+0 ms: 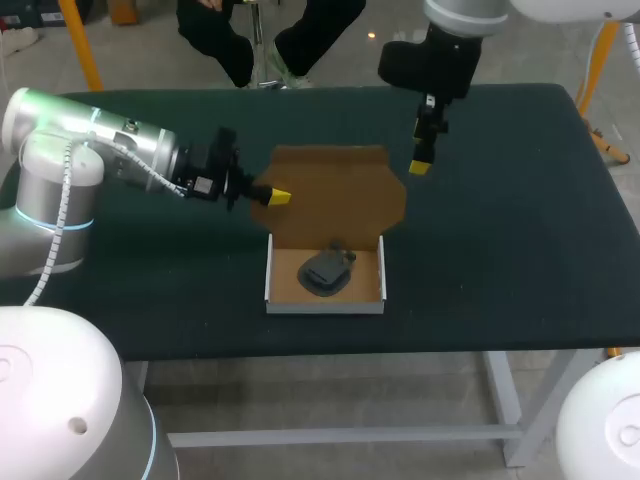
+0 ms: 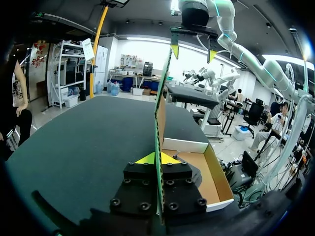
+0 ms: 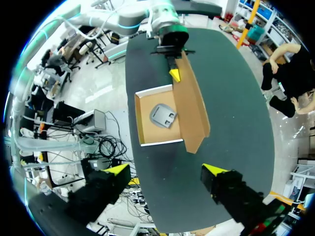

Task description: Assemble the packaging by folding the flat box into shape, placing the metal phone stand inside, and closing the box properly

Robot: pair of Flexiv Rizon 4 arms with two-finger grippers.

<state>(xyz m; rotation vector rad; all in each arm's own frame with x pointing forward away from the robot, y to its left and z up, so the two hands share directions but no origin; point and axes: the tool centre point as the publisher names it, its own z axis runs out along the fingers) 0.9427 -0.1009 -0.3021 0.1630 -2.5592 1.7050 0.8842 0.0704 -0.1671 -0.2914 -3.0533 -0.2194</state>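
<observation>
A cardboard box (image 1: pixel 325 280) lies open on the table, its white-walled tray holding the dark metal phone stand (image 1: pixel 327 270). The brown lid (image 1: pixel 335 195) rises from the tray's far side. My left gripper (image 1: pixel 275 196) is shut on the lid's left edge; in the left wrist view the lid (image 2: pixel 161 113) runs edge-on between the yellow tips of that gripper (image 2: pixel 158 158), with the tray (image 2: pixel 197 164) beside it. My right gripper (image 1: pixel 420 165) hangs open by the lid's far right corner, apart from it. From above, the right gripper (image 3: pixel 166 171) looks down on the stand (image 3: pixel 163 116) and the lid (image 3: pixel 192 113).
The dark green table (image 1: pixel 520 250) carries nothing else. Bare cloth stretches to the right of the box and along the front edge. My left arm (image 1: pixel 120 155) lies low over the table's left part.
</observation>
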